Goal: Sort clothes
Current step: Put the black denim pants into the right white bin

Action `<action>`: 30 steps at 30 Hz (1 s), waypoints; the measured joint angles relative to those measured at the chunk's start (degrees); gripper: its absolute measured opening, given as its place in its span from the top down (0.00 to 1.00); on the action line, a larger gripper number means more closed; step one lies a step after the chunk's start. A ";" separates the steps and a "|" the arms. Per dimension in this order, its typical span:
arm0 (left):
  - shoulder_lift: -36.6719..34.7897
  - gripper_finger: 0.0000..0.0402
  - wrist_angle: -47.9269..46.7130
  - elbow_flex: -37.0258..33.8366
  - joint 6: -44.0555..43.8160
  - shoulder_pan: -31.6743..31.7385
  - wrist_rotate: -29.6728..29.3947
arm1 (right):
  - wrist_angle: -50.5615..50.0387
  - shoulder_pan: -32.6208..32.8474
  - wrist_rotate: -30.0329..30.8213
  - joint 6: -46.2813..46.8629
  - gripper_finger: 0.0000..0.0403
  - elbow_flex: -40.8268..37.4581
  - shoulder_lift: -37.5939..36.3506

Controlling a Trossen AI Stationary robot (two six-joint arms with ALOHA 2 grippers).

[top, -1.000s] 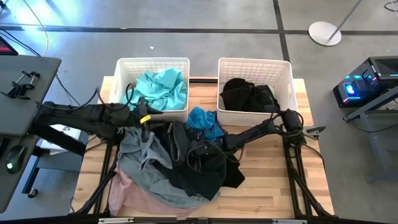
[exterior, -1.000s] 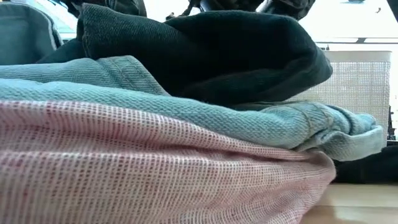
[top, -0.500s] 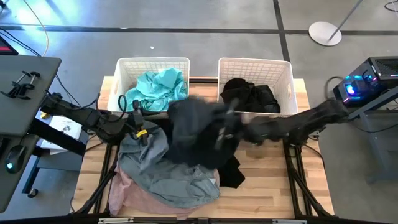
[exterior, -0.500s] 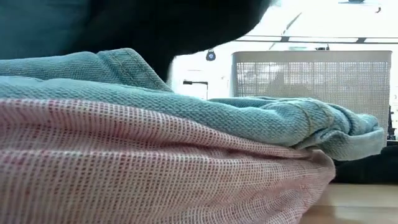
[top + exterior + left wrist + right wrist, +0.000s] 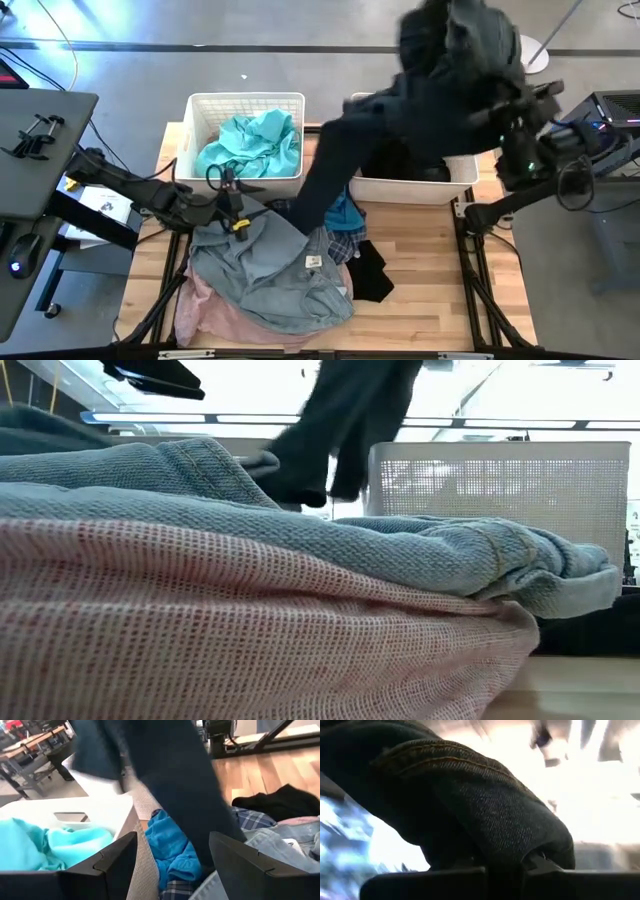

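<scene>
Overhead, long dark stitched denim jeans

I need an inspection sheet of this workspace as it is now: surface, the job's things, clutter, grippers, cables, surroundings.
Surface: wooden table, partly bare.
Job's things: dark jeans lifted above the right basket, one leg trailing to the pile; teal garment in the left basket; grey-blue denim, pink fabric, plaid piece on the table.
Clutter: nothing seen.
Grippers: right gripper shut on dark jeans; left gripper open, by the left basket.
Cables: yellow cable on floor.
Surroundings: side desk, round stand base.
</scene>
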 joint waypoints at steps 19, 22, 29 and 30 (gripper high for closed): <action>5.37 0.41 9.08 0.00 7.44 0.02 -0.11 | -97.97 -31.71 -6.25 85.35 0.98 -9.31 -0.75; 5.35 0.41 10.05 0.00 7.46 0.02 -0.07 | -102.83 -41.26 -19.95 89.99 0.98 -12.22 0.40; 5.35 0.41 12.90 0.00 9.41 0.02 0.04 | -101.52 -55.35 -44.94 91.92 0.94 -23.55 5.41; 5.35 0.41 12.92 0.00 9.39 0.02 0.04 | -100.73 -56.15 -46.37 91.90 0.92 -25.25 6.48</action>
